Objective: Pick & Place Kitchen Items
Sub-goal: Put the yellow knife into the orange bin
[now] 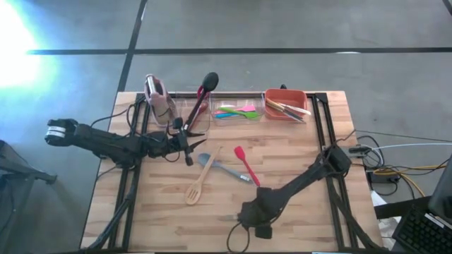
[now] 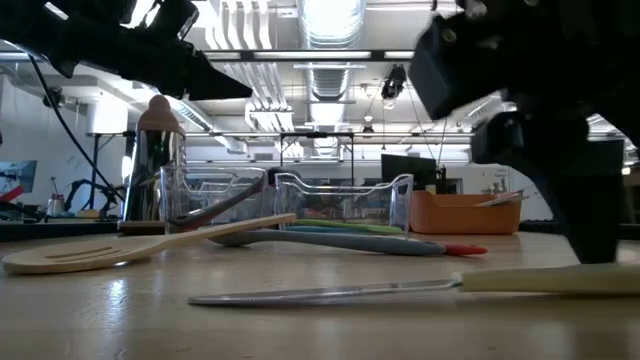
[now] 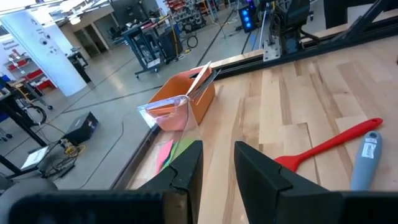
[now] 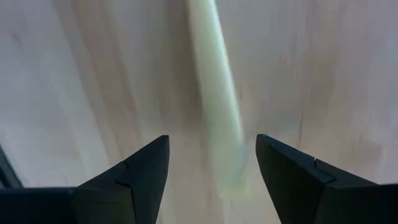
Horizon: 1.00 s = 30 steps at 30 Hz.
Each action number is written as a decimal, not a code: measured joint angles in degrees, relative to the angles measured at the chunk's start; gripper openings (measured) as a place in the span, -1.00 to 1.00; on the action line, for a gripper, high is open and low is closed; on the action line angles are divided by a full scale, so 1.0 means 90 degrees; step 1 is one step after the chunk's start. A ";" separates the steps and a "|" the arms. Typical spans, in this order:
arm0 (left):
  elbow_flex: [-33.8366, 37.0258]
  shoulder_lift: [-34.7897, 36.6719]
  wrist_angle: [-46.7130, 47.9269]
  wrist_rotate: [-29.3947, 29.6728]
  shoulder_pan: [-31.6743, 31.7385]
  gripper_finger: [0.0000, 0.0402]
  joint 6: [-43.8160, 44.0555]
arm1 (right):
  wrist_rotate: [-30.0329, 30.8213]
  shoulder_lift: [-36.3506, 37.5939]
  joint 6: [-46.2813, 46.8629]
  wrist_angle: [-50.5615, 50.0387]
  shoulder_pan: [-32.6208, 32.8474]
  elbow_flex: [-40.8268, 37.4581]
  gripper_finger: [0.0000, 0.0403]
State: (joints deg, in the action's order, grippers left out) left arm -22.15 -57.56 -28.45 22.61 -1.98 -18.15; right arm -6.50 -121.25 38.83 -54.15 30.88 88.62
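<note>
We take the step in hand to be picking up the pale-handled knife (image 4: 214, 99), which lies flat on the table (image 1: 304, 219) at its near edge, right of centre. In the low view it runs across the foreground, thin blade to the left, pale handle (image 2: 545, 281) to the right. The right gripper (image 4: 211, 163) hangs just above that handle, fingers partly open with the handle between them, nothing held.

To do this well, we would keep the handle centred between the fingers, bring them down until the tips nearly meet the wood, and close across the handle's width, not the blade. The knife lies low and flat, so a shallow pinch could slip off; we judge a grip near mid-handle steadier for the lift.

Farther off, toward the table's middle, lie a wooden spatula (image 1: 198, 185), a blue spatula (image 1: 224, 168) and a red spatula (image 1: 246, 164). Along the far edge stand a clear bin (image 1: 236, 113) with bright utensils and an orange bin (image 1: 285, 104) with pale-handled ones. The left gripper (image 3: 217, 163) waits at the left, near the clear bin, fingers narrowly apart and empty.

Hard to make out: in the high view the right arm covers all but the blade's end of the knife. The right wrist view blurs the handle, so we cannot tell whether the fingertips touch the wood. The black ladle (image 1: 203, 92) leans at the far left; what supports it we cannot tell.
</note>
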 joint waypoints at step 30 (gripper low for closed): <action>0.0000 0.0000 0.0027 -0.0002 0.0000 -0.53 -0.0005 | 0.0361 -0.0075 0.0899 -0.0032 0.0332 -0.0165 0.14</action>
State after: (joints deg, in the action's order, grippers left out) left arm -22.15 -57.56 -28.21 22.59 -1.98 -18.20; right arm -3.25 -121.93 46.92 -54.43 33.87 87.13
